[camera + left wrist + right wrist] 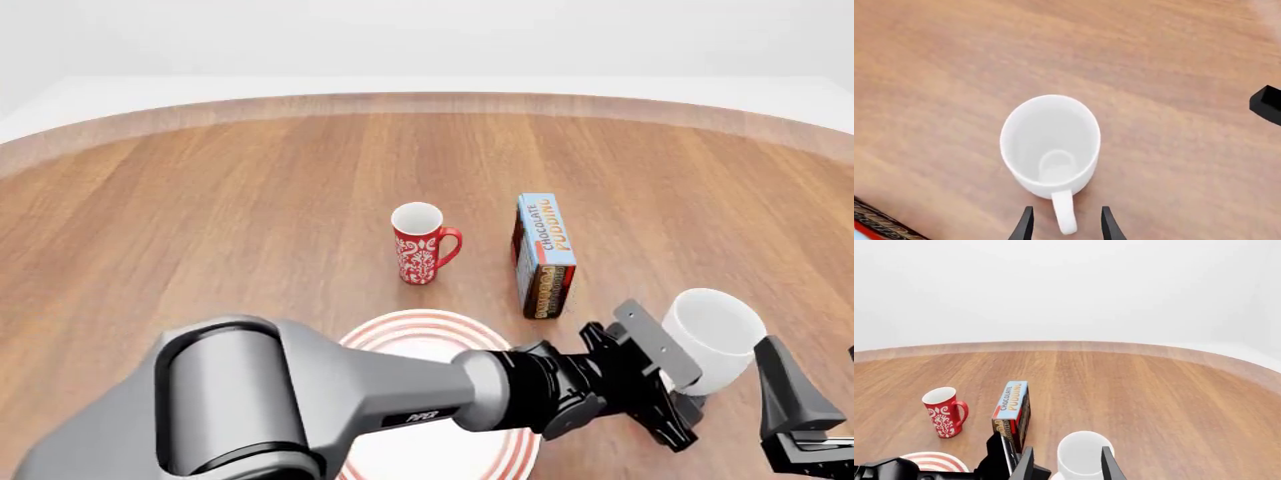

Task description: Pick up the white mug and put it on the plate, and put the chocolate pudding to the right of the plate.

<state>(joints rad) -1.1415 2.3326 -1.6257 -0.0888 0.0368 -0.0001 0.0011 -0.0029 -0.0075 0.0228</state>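
White mug at lower right of the front view, upright, right of the plate and below the chocolate pudding standing at centre. Left gripper open narrowly, straddling the handle at bottom centre of its wrist view, not yet closed. Right gripper open too, holding nothing, hovering near the same mug. Risks: a thin, smooth handle slipping or swivelling once pinched, tilting the mug; both arms crowded together, likely to collide; left forearm lying across the plate, possibly nudging it.
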